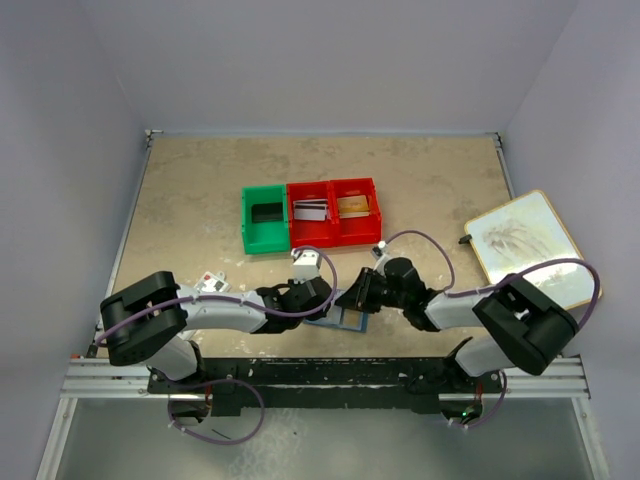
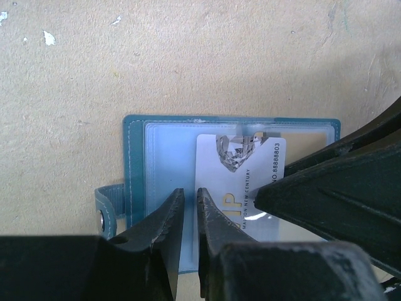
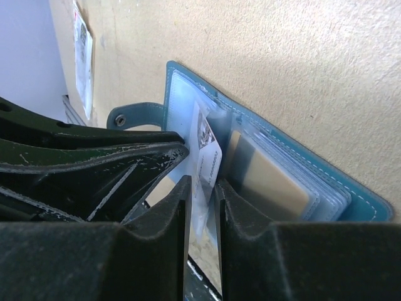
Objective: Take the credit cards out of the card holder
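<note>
The card holder [image 1: 345, 322] is a blue wallet lying open on the table between both arms; its clear slotted inside shows in the left wrist view [image 2: 135, 163] and the right wrist view [image 3: 182, 81]. A silver-white credit card [image 2: 238, 182] with a diamond print sticks partly out of a sleeve. My right gripper [image 3: 202, 188] is slightly open around this card's [image 3: 210, 150] edge. A gold card [image 3: 276, 185] sits in the other sleeves. My left gripper [image 2: 188, 197] is nearly shut, its tips pressed on the wallet's left half. In the top view the left gripper [image 1: 322, 305] and right gripper [image 1: 352, 298] nearly touch.
A green bin [image 1: 265, 220] and two red bins [image 1: 310, 212] [image 1: 355, 208] holding cards stand behind the wallet. A white packet with red marks [image 1: 212, 284] lies just behind the left arm. A framed board [image 1: 525, 245] lies at the right edge.
</note>
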`<action>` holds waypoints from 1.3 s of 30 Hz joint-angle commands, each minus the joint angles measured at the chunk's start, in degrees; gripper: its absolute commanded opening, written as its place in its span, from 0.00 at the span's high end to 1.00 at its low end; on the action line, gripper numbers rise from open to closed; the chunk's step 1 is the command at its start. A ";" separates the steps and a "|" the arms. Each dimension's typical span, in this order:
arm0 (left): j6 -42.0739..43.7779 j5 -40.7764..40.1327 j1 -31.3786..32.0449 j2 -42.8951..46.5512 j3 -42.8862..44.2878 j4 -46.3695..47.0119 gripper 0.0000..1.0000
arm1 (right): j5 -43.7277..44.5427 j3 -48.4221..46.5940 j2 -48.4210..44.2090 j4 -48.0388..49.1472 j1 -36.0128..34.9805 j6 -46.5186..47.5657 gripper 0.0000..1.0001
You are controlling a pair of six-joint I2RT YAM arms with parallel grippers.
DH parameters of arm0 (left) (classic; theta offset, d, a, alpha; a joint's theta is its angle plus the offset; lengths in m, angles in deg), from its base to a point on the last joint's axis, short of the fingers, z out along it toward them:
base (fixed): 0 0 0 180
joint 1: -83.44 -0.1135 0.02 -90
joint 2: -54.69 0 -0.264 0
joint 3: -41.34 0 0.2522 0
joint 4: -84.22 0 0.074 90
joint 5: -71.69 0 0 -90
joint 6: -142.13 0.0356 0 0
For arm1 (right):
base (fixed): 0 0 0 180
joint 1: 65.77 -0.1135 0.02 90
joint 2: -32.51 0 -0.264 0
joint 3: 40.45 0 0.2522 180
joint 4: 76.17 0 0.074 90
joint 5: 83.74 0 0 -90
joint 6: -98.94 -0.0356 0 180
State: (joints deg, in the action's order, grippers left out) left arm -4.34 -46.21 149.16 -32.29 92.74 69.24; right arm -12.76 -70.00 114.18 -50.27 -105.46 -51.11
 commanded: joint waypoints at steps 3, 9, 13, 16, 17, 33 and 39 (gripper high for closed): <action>-0.20 -0.16 0.03 1.02 -0.56 -1.16 0.89 | -0.93 0.20 2.28 5.26 -0.38 -2.24 0.73; -0.31 -0.27 0.08 1.03 -0.67 -0.90 0.89 | 5.50 1.00 1.26 3.03 -4.98 -6.90 0.72; -0.34 -0.14 0.05 1.02 -0.77 -0.78 0.89 | 7.33 3.89 0.10 6.40 -5.31 -8.08 0.75; -0.31 -0.05 0.03 0.93 -0.82 -0.72 0.89 | 7.38 3.65 -0.02 6.85 -5.24 -7.52 0.77; -0.31 -0.05 0.07 0.94 -0.87 -0.74 0.89 | 7.34 3.31 -0.02 5.88 -5.24 -7.36 0.77; -0.64 0.04 0.12 1.71 -1.48 -0.81 0.90 | 4.36 0.46 5.00 8.60 -4.32 -7.45 0.92; -0.75 -0.35 0.10 1.91 -1.79 -0.90 0.90 | 6.14 0.26 1.05 2.65 -2.87 -3.51 1.00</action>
State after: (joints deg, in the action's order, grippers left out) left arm -4.38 -46.19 149.16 -31.55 91.94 69.46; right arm -8.81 -68.23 117.94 -43.17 -109.85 -58.56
